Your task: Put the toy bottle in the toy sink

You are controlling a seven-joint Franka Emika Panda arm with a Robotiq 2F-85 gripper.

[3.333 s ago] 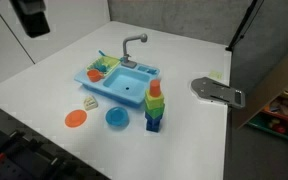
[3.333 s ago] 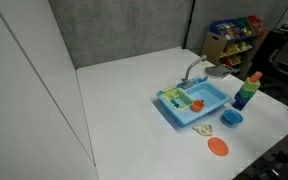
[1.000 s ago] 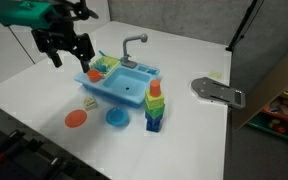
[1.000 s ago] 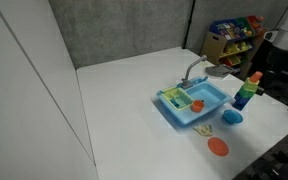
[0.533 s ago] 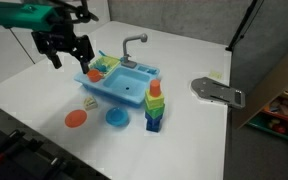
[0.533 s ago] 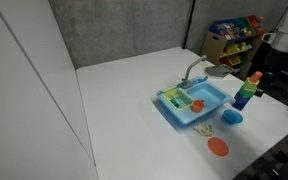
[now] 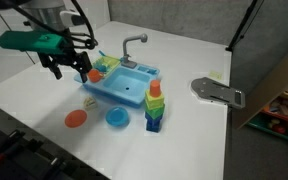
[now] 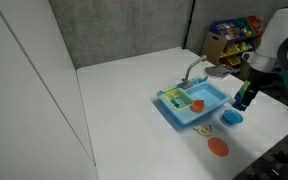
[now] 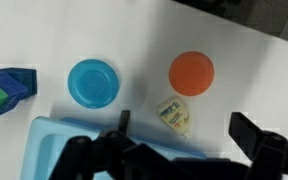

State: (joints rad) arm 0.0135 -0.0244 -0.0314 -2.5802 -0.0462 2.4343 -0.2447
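The toy bottle (image 9: 174, 113) is small, pale yellow and lies flat on the white table just in front of the toy sink. It also shows in both exterior views (image 7: 89, 101) (image 8: 204, 128). The toy sink (image 7: 130, 88) (image 8: 210, 100) is light blue with a grey faucet and a side rack of dishes; its edge shows in the wrist view (image 9: 46, 148). My gripper (image 9: 184, 128) (image 7: 69, 68) is open and empty, hovering above the bottle, with the bottle between its two fingers in the wrist view.
An orange plate (image 9: 192, 72) (image 7: 76, 118) and a blue plate (image 9: 93, 82) (image 7: 117, 118) lie on the table in front of the sink. Stacked colourful cups (image 7: 154, 105) (image 9: 9, 88) stand beside the sink. A grey metal piece (image 7: 217, 91) lies near the table's edge.
My arm has swung lower and closer to the sink's front, over the bottle. The bottle, plates and cups have not moved.
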